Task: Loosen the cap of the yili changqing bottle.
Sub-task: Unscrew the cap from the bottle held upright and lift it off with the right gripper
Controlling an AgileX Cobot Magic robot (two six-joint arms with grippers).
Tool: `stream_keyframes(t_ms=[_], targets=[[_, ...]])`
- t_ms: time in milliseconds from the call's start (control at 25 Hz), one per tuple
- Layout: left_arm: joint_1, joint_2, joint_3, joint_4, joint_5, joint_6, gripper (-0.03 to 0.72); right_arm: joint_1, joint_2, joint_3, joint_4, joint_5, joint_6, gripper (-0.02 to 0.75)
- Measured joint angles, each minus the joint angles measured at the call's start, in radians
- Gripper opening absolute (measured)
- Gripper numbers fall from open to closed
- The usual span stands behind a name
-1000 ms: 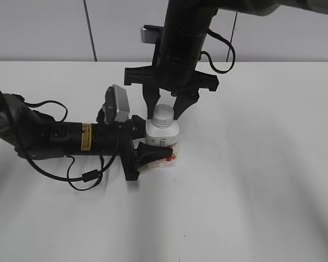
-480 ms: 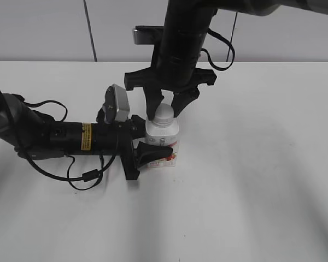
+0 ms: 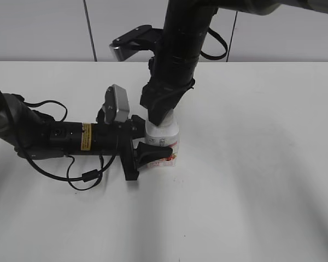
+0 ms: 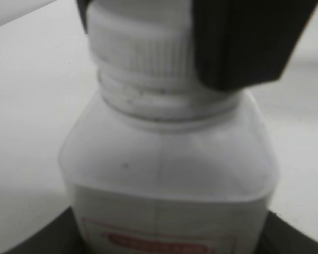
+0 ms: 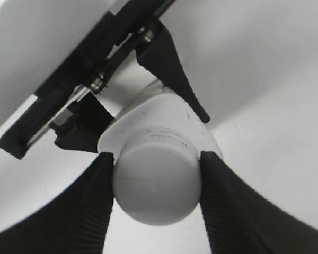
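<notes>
1. The right gripper (image 5: 156, 198) comes down from the top centre of the exterior view and is clamped on the cap (image 5: 157, 189); in the right wrist view its two ribbed fingers (image 5: 95, 206) press against the cap's opposite sides.
2. The cap is white and round with a ribbed edge, and sits on the wide neck of the yili changqing bottle (image 3: 163, 143).
3. The left gripper (image 3: 145, 146) reaches in level from the left of the exterior view and grasps the bottle's body low down, one dark finger (image 3: 153, 153) lying across the front of the label.
4. The bottle stands upright on the white table (image 3: 251, 180), just left of the middle of the exterior view.
5. Its body is opaque white with a pink-red label, so any contents cannot be seen.
</notes>
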Motion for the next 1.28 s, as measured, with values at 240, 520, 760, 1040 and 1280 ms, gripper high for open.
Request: stream_keyframes(t_ms=[240,520,760,1040,1280], targets=[[0.0,0.0,0.0,0.005,-0.001,0.002,0.376,0.0,-0.001,0.0,0.0,0.012,-0.286,0.389],[0.0,0.0,0.0,0.006,-0.003,0.002,0.376,0.0,-0.001,-0.003,0.0,0.014,-0.479,0.389],[0.0,0.0,0.0,0.007,-0.003,0.002,0.376,0.0,-0.001,-0.008,0.0,0.018,-0.494,0.388],[0.0,0.0,0.0,0.008,-0.004,0.002,0.376,0.0,-0.004,-0.046,-0.001,0.033,-0.496,0.388],[0.0,0.0,0.0,0.008,-0.005,0.002,0.376,0.0,-0.011,-0.064,-0.004,0.033,-0.478,0.388]])
